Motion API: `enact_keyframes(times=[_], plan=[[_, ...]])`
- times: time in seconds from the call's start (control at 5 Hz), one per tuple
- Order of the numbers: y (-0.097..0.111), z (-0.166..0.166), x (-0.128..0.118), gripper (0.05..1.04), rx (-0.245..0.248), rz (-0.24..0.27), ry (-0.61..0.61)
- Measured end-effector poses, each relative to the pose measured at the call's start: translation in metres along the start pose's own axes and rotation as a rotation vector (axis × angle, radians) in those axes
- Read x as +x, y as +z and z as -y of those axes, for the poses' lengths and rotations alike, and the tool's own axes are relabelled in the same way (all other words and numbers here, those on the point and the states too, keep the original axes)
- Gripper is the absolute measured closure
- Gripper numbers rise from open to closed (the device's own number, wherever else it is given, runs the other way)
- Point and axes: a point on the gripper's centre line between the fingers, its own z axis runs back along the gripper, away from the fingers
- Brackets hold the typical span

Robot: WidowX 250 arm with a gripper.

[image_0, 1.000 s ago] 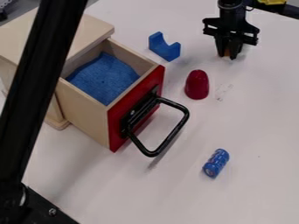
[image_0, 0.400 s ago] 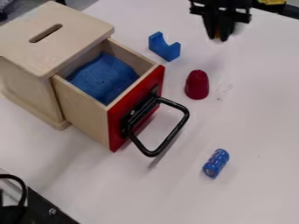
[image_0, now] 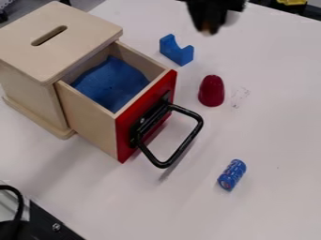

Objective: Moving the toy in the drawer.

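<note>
Camera view, gripper (image_0: 211, 27) clasping orange toy (image_0: 208, 32), boxy wooden drawer (image_0: 91, 123), rumpled blue cloth (image_0: 111, 85).

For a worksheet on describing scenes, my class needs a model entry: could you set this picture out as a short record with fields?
Container: wooden box with a slot in its top
Drawer: drawer pulled open, with a red front and black handle
Drawer contents: blue cloth-like lining
Pincer: pincer above the table's far side, away from the drawer
Load: small orange-brown thing at its tip, apparently held
Loose on table: blue notched block; red domed piece, blue cylinder on its side
</note>
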Motion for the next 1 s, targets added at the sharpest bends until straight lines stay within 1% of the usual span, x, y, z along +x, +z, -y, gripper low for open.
enact_keyframes(times=[0.2,0.4,0.6,0.8,1.0], plan=[[0.021,-0.015,-0.023,0.817,0.037,0.028,0.033],[0.038,-0.026,-0.051,0.817,0.052,0.046,0.088],[0.045,-0.04,-0.079,0.829,0.094,0.049,0.127],[0.039,-0.044,-0.099,0.841,0.124,0.022,0.165],[0.027,-0.046,-0.108,0.845,0.15,-0.006,0.158]])
